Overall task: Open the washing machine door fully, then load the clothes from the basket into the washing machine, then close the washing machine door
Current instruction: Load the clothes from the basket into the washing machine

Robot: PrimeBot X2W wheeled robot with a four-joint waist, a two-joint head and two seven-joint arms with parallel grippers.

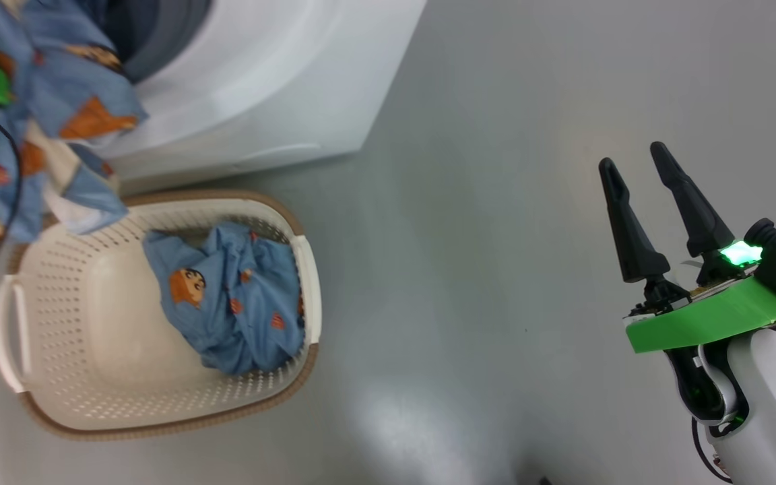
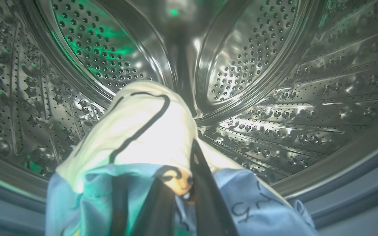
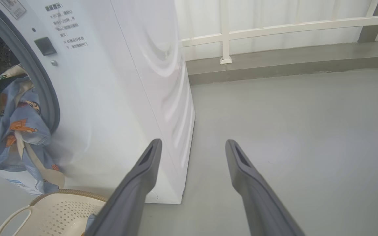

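Nearest the lens, the left gripper (image 2: 179,164) is pinched tight on a bundle of clothes (image 2: 143,131) at the mouth of the drum (image 2: 307,114). Part of the fabric hangs outside over the gasket (image 3: 49,98). We advise reaching deeper before release. The right gripper (image 1: 632,157) stands spread wide and empty. One blue piece (image 1: 226,303) lies in the basket (image 1: 91,323).

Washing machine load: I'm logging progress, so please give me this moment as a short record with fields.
left jaws: shut on a bundle of clothes, pointing into the drum
bundle makeup: blue printed cloth plus a cream piece, partly hanging outside the opening
right jaws: open, empty, above the floor
basket: on the floor before the washing machine, one blue garment inside
not yet done: loading that garment
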